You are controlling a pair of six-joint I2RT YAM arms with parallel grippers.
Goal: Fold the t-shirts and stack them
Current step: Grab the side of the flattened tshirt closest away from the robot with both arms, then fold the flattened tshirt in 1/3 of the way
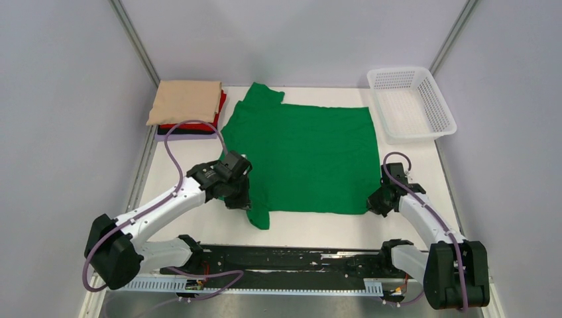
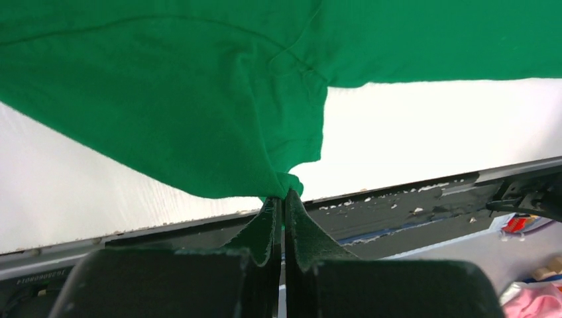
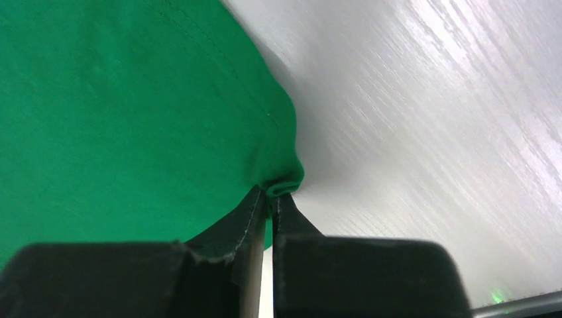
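A bright green t-shirt [image 1: 305, 156] lies spread flat in the middle of the table. My left gripper [image 1: 236, 199] is shut on the cloth by its near left sleeve, seen pinched in the left wrist view [image 2: 283, 193]. My right gripper [image 1: 375, 204] is shut on the shirt's near right corner, seen pinched in the right wrist view [image 3: 272, 193]. The green cloth shows in both wrist views [image 2: 199, 99] [image 3: 119, 119]. A folded beige t-shirt [image 1: 185, 101] tops a stack at the back left, with a red shirt [image 1: 221, 105] and a dark one [image 1: 185, 133] under it.
A white plastic mesh basket [image 1: 411, 105] stands at the back right. Metal frame posts rise at the back corners. The black rail of the arm bases [image 1: 291, 265] runs along the near edge. Bare white table [image 1: 318, 225] lies between shirt and rail.
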